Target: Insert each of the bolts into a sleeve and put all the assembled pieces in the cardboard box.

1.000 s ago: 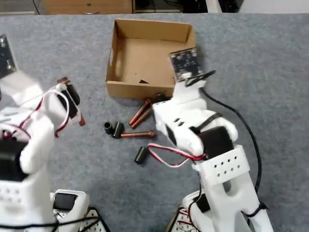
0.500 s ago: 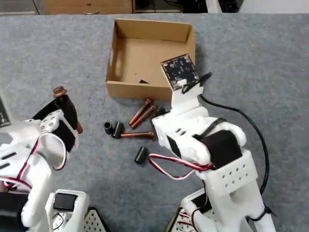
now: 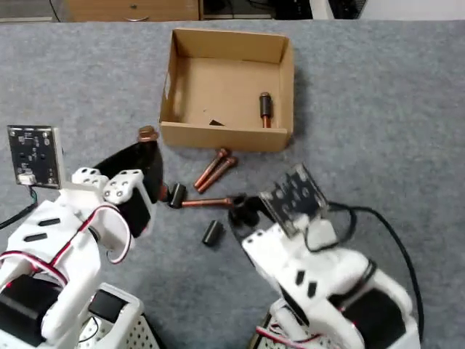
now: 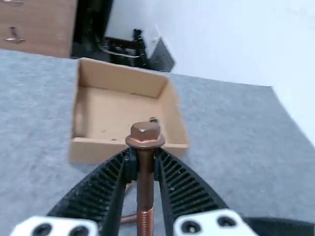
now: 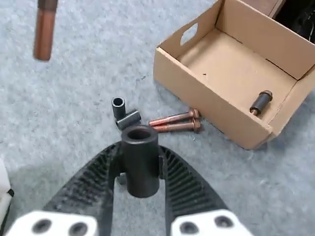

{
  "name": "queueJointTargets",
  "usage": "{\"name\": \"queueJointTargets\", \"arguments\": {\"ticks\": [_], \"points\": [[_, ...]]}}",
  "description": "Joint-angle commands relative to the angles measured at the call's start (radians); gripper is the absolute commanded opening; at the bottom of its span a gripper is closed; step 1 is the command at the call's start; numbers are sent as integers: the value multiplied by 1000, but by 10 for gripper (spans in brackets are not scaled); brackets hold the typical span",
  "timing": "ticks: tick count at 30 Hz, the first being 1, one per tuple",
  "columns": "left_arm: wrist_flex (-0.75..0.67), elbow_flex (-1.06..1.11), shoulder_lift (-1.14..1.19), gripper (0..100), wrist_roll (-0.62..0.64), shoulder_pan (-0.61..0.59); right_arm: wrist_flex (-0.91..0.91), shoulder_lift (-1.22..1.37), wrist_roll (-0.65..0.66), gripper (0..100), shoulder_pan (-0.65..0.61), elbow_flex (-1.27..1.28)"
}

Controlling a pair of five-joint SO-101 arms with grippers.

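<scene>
Clamping a bolt (image 4: 145, 135) is the left pincer (image 4: 143, 161); right pincer (image 5: 140, 166) is gripping a sleeve (image 5: 140, 147); one assembled piece (image 3: 265, 109) is lying in the cardboard box (image 3: 218, 137).

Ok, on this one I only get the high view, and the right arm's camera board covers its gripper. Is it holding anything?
Observer: Yes. The right wrist view shows the right gripper shut on a black sleeve, its open bore in plain sight.
Operator: And how does the left gripper hold its bolt?
Observer: By the shank, just under the hex head, as the left wrist view shows; the threaded end points down toward the table.
</scene>
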Motion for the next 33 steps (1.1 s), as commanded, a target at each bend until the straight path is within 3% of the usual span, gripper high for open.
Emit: {"name": "queueJointTargets", "arguments": {"ticks": [1, 5, 15, 20, 33], "points": [[-57, -21, -8, 18, 15, 60, -25, -122, -64, 2, -13, 74], [-87, -25, -8, 18, 66, 110, -26, -205, -157, 2, -15, 145], [-161, -17, -8, 18, 150, 160, -38, -309, -235, 2, -16, 226], [-163, -23, -8, 18, 164, 226, -52, -326, -242, 2, -33, 248], [-233, -15, 1, 18, 210, 230, -63, -329, -244, 2, -62, 252]]}}
